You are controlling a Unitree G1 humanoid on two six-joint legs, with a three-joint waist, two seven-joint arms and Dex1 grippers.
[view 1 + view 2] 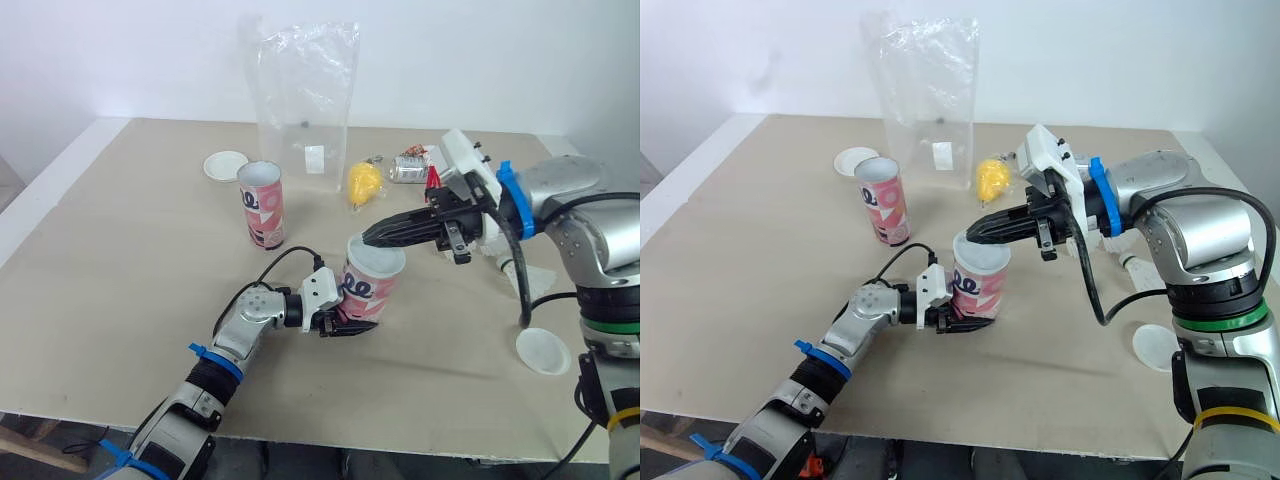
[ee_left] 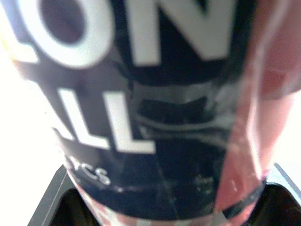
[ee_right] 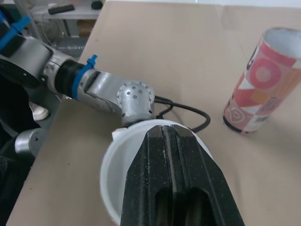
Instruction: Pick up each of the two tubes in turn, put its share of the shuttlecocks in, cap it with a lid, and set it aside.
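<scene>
My left gripper [image 1: 345, 322] is shut on the lower part of a pink patterned tube [image 1: 372, 282], which it holds upright and open-mouthed near the table's middle. The tube's printed wall [image 2: 155, 108] is right against the left wrist camera. My right gripper [image 1: 372, 236] is shut, its tips just over the tube's white rim [image 3: 109, 165]. I see nothing between its fingers [image 3: 160, 155], which hide most of the tube's inside. A second pink tube [image 1: 262, 204] stands open further back on the left. A small yellow item lies behind.
A clear plastic bag [image 1: 305, 100] stands upright at the back. One white lid [image 1: 226, 165] lies at the back left, another [image 1: 543, 351] at the front right near the table edge. A small can [image 1: 410, 168] and white items lie behind my right arm.
</scene>
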